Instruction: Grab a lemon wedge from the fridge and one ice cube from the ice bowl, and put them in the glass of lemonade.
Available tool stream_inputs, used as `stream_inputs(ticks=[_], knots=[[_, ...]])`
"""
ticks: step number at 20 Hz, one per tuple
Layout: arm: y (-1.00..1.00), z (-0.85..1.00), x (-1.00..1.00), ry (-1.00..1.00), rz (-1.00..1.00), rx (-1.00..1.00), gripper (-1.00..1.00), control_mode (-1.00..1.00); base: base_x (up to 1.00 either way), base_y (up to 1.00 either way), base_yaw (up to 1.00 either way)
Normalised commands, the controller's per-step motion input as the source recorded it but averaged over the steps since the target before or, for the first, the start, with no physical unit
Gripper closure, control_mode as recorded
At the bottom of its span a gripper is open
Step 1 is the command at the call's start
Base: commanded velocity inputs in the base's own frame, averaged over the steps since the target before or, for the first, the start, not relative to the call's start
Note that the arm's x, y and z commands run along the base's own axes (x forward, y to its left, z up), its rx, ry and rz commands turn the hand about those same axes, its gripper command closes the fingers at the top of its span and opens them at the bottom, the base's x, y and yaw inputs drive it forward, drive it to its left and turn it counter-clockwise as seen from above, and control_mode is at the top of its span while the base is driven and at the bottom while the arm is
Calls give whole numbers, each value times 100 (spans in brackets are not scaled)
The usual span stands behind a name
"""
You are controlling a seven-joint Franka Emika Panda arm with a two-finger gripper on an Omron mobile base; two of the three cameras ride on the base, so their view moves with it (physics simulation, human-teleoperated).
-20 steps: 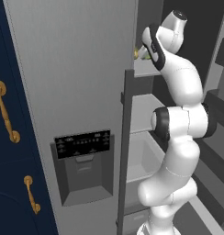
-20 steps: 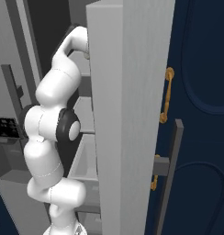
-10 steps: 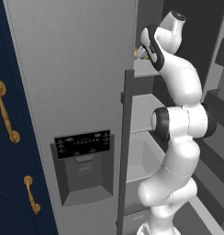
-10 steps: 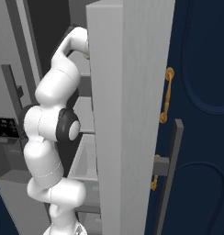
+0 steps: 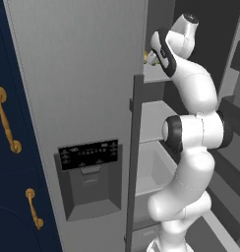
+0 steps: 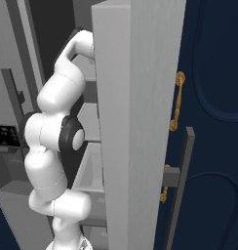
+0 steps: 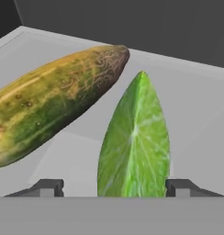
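Two dark fingertips spread either side of the lemon wedge, hand unclenched, no contact made out, wedge standing on a fridge shelf, beside a mottled yellow-green elongated fruit.

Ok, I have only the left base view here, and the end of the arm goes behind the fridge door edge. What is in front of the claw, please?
Observer: In the hand view, the lemon wedge stands upright on the shelf, just ahead of the claw.
Operator: Is something else near it?
Observer: Yes, a long yellow-green fruit with brown spots lies beside the wedge. A strip of shelf shows between them.
Operator: And is the claw already shut on the wedge?
Observer: No, it is open. The fingertips stand on either side of the wedge, and a gap shows between this tip and the wedge.
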Motion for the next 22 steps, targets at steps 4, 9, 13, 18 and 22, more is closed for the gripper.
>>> stream_inputs(ticks=[4,9,13,18,22], knots=[[0,0,0,0,0,0,100,-100,0,0,0],[0,0,-7,0,0,0,100,-100,0,0,0],[0,0,-65,-1,2,0,100,-100,0,0,0],[0,0,-100,-9,1,0,100,-100,0,0,0],[25,8,-97,-3,0,0,100,-100,0,0,0]])
